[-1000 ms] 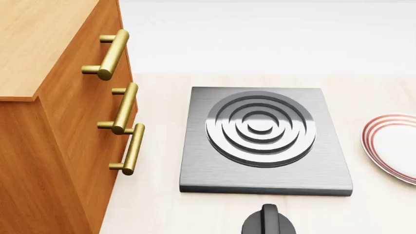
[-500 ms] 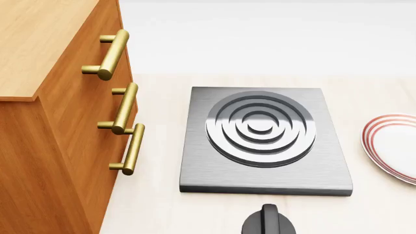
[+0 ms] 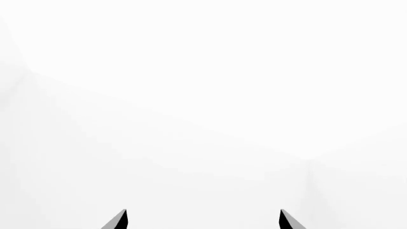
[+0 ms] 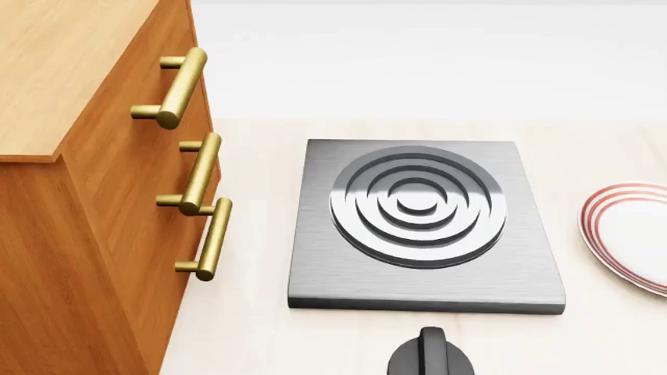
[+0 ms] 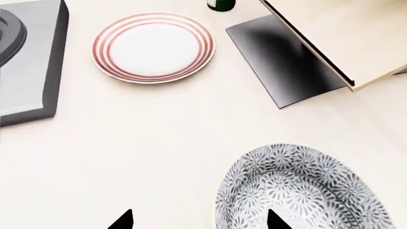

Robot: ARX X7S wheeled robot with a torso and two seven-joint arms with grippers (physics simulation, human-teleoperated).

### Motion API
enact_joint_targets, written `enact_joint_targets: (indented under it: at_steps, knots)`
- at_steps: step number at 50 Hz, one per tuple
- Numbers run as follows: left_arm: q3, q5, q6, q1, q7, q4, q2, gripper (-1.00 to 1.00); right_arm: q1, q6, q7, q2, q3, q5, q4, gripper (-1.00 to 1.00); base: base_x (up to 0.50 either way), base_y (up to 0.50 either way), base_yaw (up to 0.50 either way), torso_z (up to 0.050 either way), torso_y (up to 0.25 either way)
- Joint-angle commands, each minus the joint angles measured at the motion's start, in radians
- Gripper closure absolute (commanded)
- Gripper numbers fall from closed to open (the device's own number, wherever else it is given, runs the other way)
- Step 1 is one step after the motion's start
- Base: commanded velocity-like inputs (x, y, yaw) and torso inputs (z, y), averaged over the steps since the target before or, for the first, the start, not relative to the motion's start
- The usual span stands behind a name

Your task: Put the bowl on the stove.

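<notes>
Now, here is what your cameras give you.

Bowl: your right wrist view shows the bowl (image 5: 305,191) sitting upright on the pale table (image 5: 159,143), mouth facing up, its speckled grey-and-white pattern visible inside and on the rim. It is round, so it has no long axis to speak of; the picture's edge cuts part of it off.

Right pincer: your right pincer (image 5: 199,219) shows only two dark fingertips (image 5: 122,220), spread apart and holding nothing. One tip overlaps the bowl's near rim in the picture; you cannot tell whether it touches.

Left pincer: your left pincer (image 3: 202,219) shows two dark tips set wide, released, against a blank white background.

Stove: in the head view the stove (image 4: 427,226) lies flat on the table, square to you, its ring burner (image 4: 419,205) bare. In the right wrist view only its corner shows, well apart from the bowl.

Plate: the red-ringed plate (image 5: 154,46) lies between the stove and the bowl, touching neither.

Knob: a black knob (image 4: 432,355) sits just in front of the stove's near edge.

Cabinet: a wooden cabinet (image 4: 94,195) with three brass handles (image 4: 198,173) stands to the stove's left.

Other: a dark flat sheet (image 5: 279,62) lies under a pale board (image 5: 337,33) beyond the bowl.
</notes>
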Motion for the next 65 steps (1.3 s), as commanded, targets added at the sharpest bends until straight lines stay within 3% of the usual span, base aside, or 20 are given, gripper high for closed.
enact_joint_targets:
  at_steps: [1,25,65]
  knots:
    - [0.003,0.001,0.003,0.002,-0.001,-0.001,-0.002,-1.0,0.056,-0.024,0.012,0.004,-0.09,-0.036,0.082,-1.0,0.0,0.0,0.0,0.0,0.0]
    - [0.013,0.003,0.008,0.004,-0.005,0.002,-0.009,-1.0,0.26,-0.072,0.065,-0.023,-0.292,-0.129,0.289,-1.0,0.0,0.0,0.0,0.0,0.0]
    - [0.021,0.0,0.014,0.0,-0.017,0.008,-0.031,-1.0,0.31,-0.097,0.088,-0.07,-0.391,-0.192,0.412,-1.0,0.0,0.0,0.0,0.0,0.0]
